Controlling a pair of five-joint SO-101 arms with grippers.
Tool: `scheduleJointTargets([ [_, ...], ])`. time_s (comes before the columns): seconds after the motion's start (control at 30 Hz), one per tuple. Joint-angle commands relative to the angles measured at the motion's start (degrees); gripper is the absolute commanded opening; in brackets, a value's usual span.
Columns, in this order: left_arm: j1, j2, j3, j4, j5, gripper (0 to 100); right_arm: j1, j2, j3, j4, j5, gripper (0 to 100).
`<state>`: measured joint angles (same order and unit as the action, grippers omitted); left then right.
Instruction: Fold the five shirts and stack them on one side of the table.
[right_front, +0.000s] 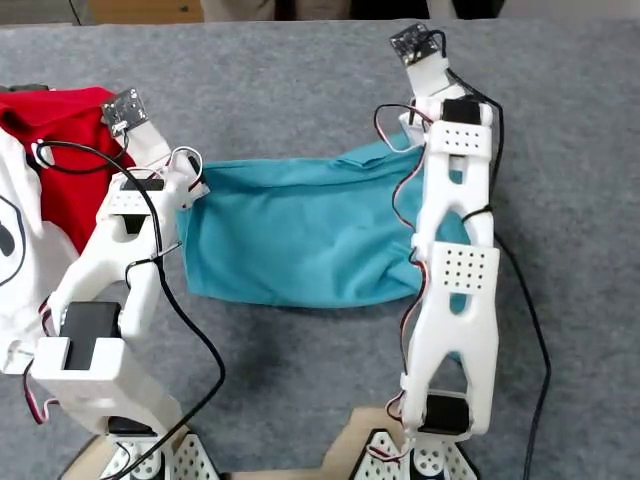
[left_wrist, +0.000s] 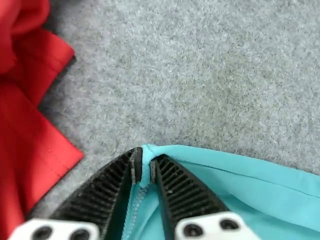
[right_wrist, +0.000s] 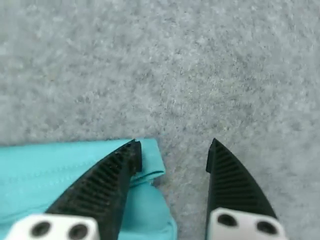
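High view: a folded teal fabric shirt (right_front: 300, 235) is seen at centre frame, long axis left to right. Its upper-left corner is pinched by the left gripper (left_wrist: 146, 165); the upper-right corner is straddled by the right gripper (right_wrist: 172, 155), spread wide and empty

My gripper (right_wrist: 174, 147) hangs spread wide over the gray felt table (right_wrist: 200, 60): 1 finger lies over the folded corner of the teal shirt (right_wrist: 55, 167), the other over bare felt.
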<state>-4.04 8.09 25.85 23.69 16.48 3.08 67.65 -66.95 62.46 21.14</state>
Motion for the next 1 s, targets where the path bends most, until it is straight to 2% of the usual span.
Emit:
scheduleJointTargets([
  [0.0, 0.3, -0.5, -2.1, -0.4, 0.5, 2, 0.5, -0.2, -2.9, 0.6, -2.6, 22.1],
  [0.33, 0.3, -0.5, -2.1, -0.4, 0.5, 2, -3.8, -0.1, -2.9, 9.5, -2.7, 22.1],
  [0.73, 0.3, -0.5, -2.1, -0.4, 0.5, 2, -4.2, 0.0, -2.9, 9.4, -2.7, 21.2],
  [0.97, 0.3, -0.5, -2.1, -0.4, 0.5, 2, -4.1, 0.0, -2.9, 7.8, -2.7, 0.2],
])
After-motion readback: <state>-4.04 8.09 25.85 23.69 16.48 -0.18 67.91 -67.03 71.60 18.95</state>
